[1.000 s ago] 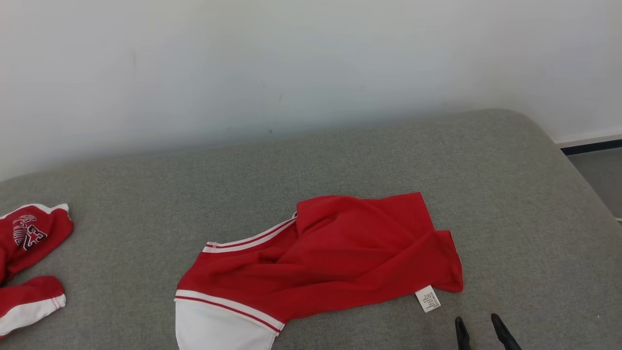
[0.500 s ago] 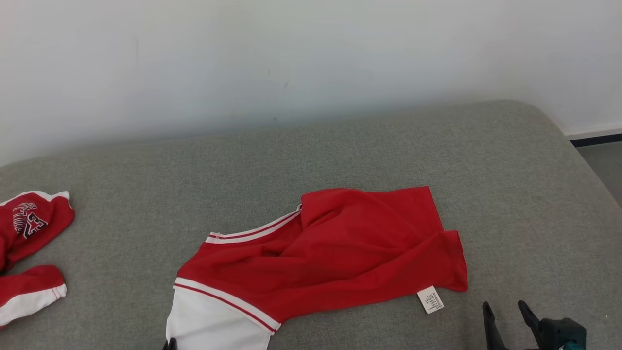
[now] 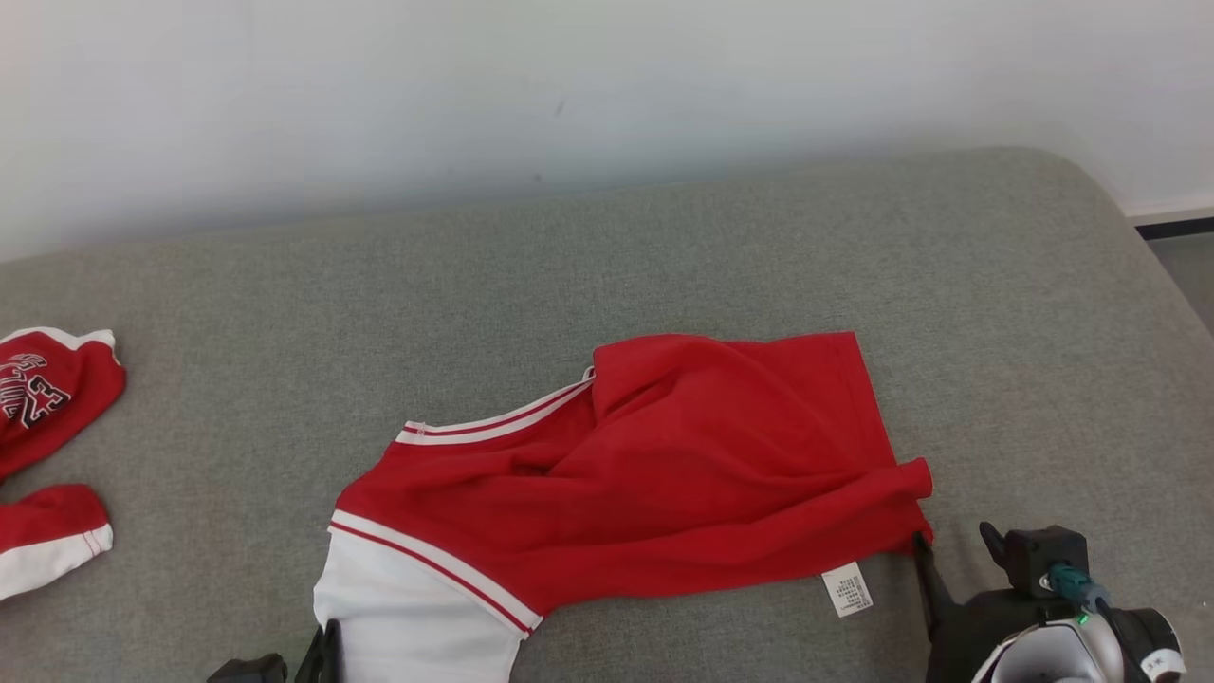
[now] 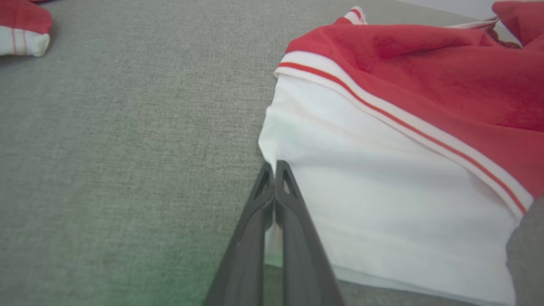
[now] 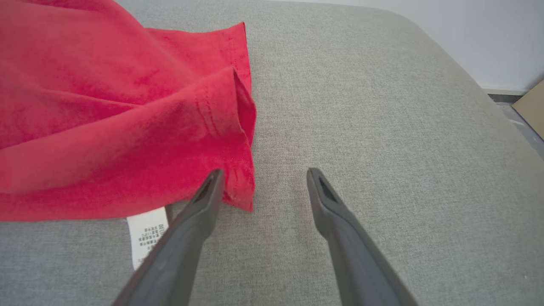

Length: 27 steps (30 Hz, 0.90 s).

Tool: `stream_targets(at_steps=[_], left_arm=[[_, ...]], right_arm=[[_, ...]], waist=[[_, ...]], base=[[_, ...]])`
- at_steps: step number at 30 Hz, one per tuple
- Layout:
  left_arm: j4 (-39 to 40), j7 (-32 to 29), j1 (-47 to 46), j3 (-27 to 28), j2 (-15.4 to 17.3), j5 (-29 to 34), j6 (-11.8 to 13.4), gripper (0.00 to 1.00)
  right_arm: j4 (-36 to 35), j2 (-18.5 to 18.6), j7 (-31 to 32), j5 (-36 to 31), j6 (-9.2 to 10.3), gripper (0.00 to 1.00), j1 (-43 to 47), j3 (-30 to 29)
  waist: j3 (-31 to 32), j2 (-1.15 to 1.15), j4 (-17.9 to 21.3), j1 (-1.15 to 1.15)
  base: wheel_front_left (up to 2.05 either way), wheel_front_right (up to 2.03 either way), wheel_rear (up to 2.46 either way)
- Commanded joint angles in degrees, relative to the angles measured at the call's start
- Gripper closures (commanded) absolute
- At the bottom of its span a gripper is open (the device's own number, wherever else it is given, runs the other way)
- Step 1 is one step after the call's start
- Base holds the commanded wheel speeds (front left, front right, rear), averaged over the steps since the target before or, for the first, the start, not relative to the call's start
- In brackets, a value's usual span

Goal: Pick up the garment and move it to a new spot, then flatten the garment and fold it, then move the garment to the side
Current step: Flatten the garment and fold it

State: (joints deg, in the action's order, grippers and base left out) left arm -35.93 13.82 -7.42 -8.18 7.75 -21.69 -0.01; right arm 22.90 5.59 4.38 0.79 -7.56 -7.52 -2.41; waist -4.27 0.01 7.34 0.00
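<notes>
Your left end effector (image 4: 275, 165) has its two dark fingers pressed together, pinching the edge of the garment's (image 4: 382, 170) white panel. The cloth puckers right at the tips. In the head view that end effector (image 3: 327, 634) sits at the bottom edge, at the near left corner of the white panel.

Your right end effector (image 5: 263, 174) is spread wide. One finger's tip touches the red corner of the garment (image 5: 106, 106), while the other finger is over bare mattress (image 5: 382, 127) beside the cloth. In the head view you see the right end effector (image 3: 951, 538) at the lower right, at the garment's near right corner.

The garment (image 3: 664, 455) lies crumpled in the middle of the grey fabric mattress (image 3: 759, 247). It is red with white-and-red striped trim, and its white panel is towards you on the left. Its white care label (image 3: 847, 588) sticks out from under the near hem, just beside the right end effector, and lies flat on the mattress (image 5: 146, 233).

Well apart, at the far left edge, lies a second red-and-white piece of clothing (image 3: 43, 398) with lettering on it. A pale wall (image 3: 569, 85) stands behind the mattress.
</notes>
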Motion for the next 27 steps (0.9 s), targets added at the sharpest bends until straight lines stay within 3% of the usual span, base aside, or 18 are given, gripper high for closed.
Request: stream_targets(at_steps=[1,9,13,23,26,27], left_arm=[[0.2,0.2,-0.8,-0.1,0.3,-0.2,-0.2,1.0],[0.9,-0.4,-0.9,-0.7,0.8,-0.7,-0.4,1.0],[1.2,-0.5,-1.0,-1.2,0.8,-0.7,-0.4,1.0],[1.2,-0.6,-0.4,-1.5,1.2,-1.2,-0.2,1.0],[1.2,-0.6,-0.1,-1.6,1.3,-1.3,-0.2,1.0],[1.3,-0.6,0.0,-1.6,1.4,-1.4,-0.2,1.0]], right_arm=[[0.5,0.1,-0.1,-0.2,0.17,0.0,-0.9,0.1],[5.3,1.6,0.7,1.9,0.17,0.0,-4.5,5.0],[7.5,1.7,0.9,1.8,0.17,0.0,-5.6,3.9],[10.3,1.7,0.9,5.1,0.17,0.0,-5.6,7.9],[10.6,2.1,0.9,6.0,0.17,0.07,-5.5,9.3],[10.6,2.2,0.9,6.3,0.17,0.15,-5.5,9.7]], waist=[[-0.7,-0.01,-0.3,0.0],[-1.7,-0.01,-0.5,0.0],[-1.7,-0.01,-0.7,0.0],[-1.3,-0.01,-1.0,0.0],[-1.1,-0.01,-0.9,0.0],[-1.0,-0.01,-0.8,0.0]], base=[[0.0,0.0,0.0],[0.0,0.0,0.0],[0.0,0.0,0.0],[0.0,0.0,0.0],[0.0,0.0,0.0],[0.0,0.0,0.0]])
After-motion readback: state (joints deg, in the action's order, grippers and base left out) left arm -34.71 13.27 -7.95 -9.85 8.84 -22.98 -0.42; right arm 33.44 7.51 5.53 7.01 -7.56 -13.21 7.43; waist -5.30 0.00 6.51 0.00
